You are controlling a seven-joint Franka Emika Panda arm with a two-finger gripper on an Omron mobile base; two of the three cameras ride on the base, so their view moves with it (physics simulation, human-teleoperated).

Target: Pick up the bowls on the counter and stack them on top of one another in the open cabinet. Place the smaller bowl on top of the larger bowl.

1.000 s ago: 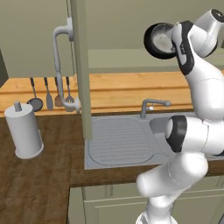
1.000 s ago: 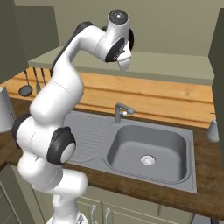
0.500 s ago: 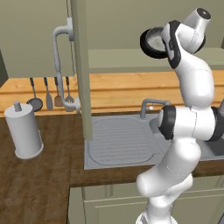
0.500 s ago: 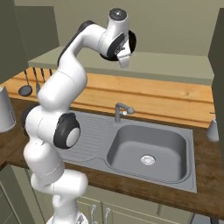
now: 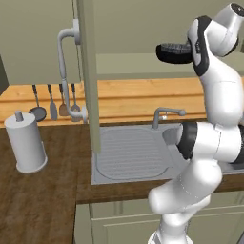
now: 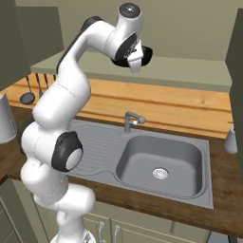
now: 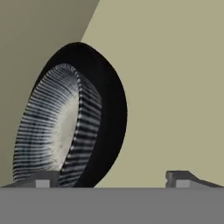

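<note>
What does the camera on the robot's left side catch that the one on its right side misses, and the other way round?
Left base view alone: the cabinet door with its curved grey handle, and the whole paper towel roll.

Right base view alone: the sink basin with its drain, and a small bottle at the counter's right end.

Both: the bowl resting on the cabinet shelf, the faucet, the hanging utensils and the wooden backsplash.

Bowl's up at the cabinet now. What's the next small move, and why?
Probably back the open gripper away from the bowl on the cabinet shelf. The gripper has released it at shelf level on the olive-grey surface, and the hand view shows the jaws wide open.
</note>
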